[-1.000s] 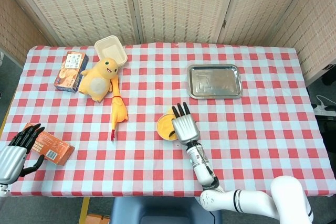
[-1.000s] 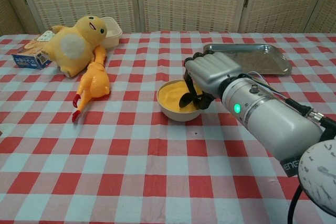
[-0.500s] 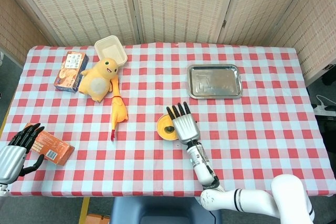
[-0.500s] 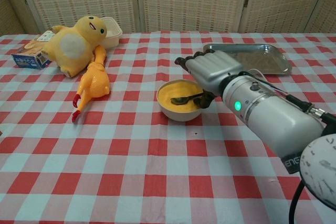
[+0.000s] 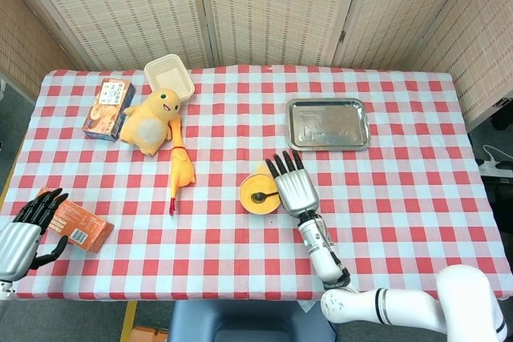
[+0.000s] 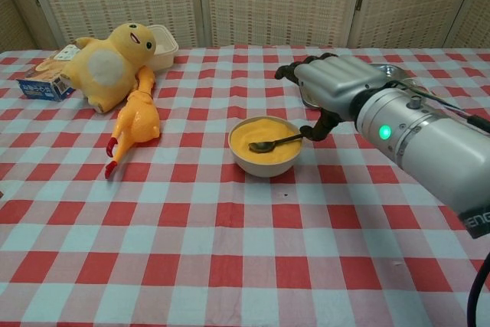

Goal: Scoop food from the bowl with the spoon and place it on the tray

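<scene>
**A:** Head view first. The bowl (image 5: pixel 258 195) sits about mid-worktop (image 5: pixel 401 198), and I'll place everything off it. The spoon (image 5: pixel 264 196) has its scoop end down in the yellow food, handle running off to the bowl's right. The right hand (image 5: pixel 295 184) is just right of the bowl, knuckles up, fingers (image 5: pixel 284 163) fanned out over the rim. The tray (image 5: pixel 328 124) is up and to the right of the bowl, well apart, nothing on it that I can see. The left hand (image 5: pixel 24 231) is way off at the lower left corner, touching or just beside an orange box (image 5: pixel 74 224); its fingers look loosely curled, and I can't tell if it's actually gripping anything.

**B:** So is the right one holding the spoon or not?

**A:** The chest view settles that. The spoon (image 6: pixel 274 143) lies nearly flat in the bowl (image 6: pixel 265 146), and its handle end lies loose by the right hand's thumb, while the other fingers (image 6: pixel 295 70) stay spread. My guess is the low, flat angle is there to slide under the food rather than stab at it. The tray (image 6: pixel 398 74) is behind the hand, mostly hidden by it.

**B:** Any clutter?

**A:** A duck plush (image 6: pixel 112 65) and a rubber chicken (image 6: pixel 135 122) left of the bowl, well clear of the path to the tray. Nothing has been moved over yet, as far as I can judge.
</scene>
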Robot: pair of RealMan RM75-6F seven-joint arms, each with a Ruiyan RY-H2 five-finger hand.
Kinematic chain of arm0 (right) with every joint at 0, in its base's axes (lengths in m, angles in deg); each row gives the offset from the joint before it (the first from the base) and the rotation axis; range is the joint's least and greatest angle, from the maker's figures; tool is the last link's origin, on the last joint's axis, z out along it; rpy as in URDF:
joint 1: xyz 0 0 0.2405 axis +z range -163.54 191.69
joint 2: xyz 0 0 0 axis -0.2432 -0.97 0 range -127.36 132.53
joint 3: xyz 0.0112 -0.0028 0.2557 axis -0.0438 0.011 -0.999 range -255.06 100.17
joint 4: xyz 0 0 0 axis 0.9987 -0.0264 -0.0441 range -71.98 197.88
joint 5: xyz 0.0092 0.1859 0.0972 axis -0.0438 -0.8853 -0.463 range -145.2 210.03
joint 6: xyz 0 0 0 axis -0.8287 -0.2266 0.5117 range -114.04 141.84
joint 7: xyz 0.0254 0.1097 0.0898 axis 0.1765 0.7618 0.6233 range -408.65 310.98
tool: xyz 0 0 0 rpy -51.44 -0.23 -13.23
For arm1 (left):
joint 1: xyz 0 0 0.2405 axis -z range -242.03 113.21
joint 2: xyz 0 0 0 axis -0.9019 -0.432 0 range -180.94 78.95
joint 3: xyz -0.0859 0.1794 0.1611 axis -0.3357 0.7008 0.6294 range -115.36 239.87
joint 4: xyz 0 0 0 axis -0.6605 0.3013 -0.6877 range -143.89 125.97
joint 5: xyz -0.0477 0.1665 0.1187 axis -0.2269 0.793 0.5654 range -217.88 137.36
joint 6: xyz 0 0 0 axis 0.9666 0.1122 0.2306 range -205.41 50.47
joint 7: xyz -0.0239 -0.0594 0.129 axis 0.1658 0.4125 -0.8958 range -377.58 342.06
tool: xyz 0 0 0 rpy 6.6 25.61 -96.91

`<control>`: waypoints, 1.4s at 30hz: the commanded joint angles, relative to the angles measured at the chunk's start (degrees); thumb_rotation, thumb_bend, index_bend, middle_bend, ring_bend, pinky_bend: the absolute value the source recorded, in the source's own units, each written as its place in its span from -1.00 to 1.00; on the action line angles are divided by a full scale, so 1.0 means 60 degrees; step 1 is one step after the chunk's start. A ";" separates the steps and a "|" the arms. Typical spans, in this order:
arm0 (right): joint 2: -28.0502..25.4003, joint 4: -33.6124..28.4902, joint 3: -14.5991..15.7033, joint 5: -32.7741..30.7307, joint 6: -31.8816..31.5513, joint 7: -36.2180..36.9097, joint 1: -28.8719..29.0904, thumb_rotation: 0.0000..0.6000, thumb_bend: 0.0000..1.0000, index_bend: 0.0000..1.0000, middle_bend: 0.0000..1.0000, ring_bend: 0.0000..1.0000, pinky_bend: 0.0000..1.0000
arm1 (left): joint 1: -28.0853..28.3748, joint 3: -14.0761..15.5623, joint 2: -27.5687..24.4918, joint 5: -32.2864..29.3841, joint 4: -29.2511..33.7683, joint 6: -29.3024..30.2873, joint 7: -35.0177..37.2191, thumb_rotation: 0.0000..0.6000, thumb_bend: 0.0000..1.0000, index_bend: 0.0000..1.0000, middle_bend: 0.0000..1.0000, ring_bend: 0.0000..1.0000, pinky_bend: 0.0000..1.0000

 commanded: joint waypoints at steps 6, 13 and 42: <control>-0.0425 0.0287 0.0226 0.0148 0.0186 0.0648 -0.0246 1.00 -0.41 -0.06 -0.86 -1.00 -1.00 | 0.0038 -0.0010 0.0068 -0.0030 0.0018 -0.0085 -0.0173 1.00 -0.12 -1.00 -1.00 -1.00 -0.74; -0.0324 0.0686 0.0219 -0.0066 0.0437 0.0650 -0.0118 1.00 -0.42 -0.05 -0.86 -1.00 -1.00 | 0.0086 0.0001 0.0093 -0.0064 0.0071 -0.0213 -0.0275 1.00 -0.12 -1.00 -1.00 -1.00 -0.74; -0.0102 0.1073 0.0317 -0.0143 0.0346 0.0659 -0.0023 1.00 -0.41 0.08 -0.86 -1.00 -1.00 | 0.0124 -0.0023 0.0110 -0.0136 -0.0009 -0.0264 -0.0216 1.00 -0.12 -1.00 -1.00 -1.00 -0.74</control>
